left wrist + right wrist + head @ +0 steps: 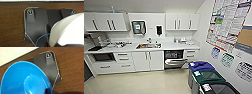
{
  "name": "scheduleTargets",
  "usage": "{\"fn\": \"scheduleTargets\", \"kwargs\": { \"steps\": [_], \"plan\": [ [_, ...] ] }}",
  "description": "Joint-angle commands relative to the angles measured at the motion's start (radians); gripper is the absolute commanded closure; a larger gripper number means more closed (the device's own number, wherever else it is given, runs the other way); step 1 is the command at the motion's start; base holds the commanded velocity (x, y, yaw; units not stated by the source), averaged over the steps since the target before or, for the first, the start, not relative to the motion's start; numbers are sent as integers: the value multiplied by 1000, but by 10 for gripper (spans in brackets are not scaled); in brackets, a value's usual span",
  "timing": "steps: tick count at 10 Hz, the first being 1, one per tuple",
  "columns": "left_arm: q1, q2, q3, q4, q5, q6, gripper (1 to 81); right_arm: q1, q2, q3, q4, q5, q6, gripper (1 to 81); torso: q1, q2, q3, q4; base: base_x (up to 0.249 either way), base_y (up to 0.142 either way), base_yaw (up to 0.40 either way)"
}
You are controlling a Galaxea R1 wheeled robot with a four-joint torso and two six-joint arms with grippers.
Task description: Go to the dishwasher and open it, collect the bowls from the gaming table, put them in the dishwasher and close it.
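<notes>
Room: we see a small white kitchenette with a pale ceiling and even light.
Floor: pale cream floor (139,82), bare in front of the cabinets.
Upper cabinets: white wall cabinets (105,22) with dark bar handles, a second group (182,21) further right.
Surface: white counter (166,46) along the back wall, with a steel sink (148,46) set in and small clutter at its left end.
Lower cabinets: white doors (148,60) and drawers (122,60) under the surface.
Back wall: a paper towel dispenser (138,27) and a dark soap dispenser (159,30).
Right wall: a large poster (227,21), a cork board (244,37), small notices below.
Bins: three waste bins (206,76) against the right wall, lids blue, green, dark.
</notes>
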Motion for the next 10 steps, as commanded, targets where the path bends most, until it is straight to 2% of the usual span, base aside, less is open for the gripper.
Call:
{"fn": "scheduleTargets", "kwargs": {
  "steps": [1, 10],
  "plan": [
    [-37, -7, 0, -3, 36, 2, 811, 39, -18, -2, -9, -56, -5, 811, 0, 0, 0, 0, 135, 0, 0],
    [-35, -7, 0, -3, 36, 2, 811, 44, -14, -2, -9, -56, -5, 811, 0, 0, 0, 0, 130, 0, 0]
  ]
}}
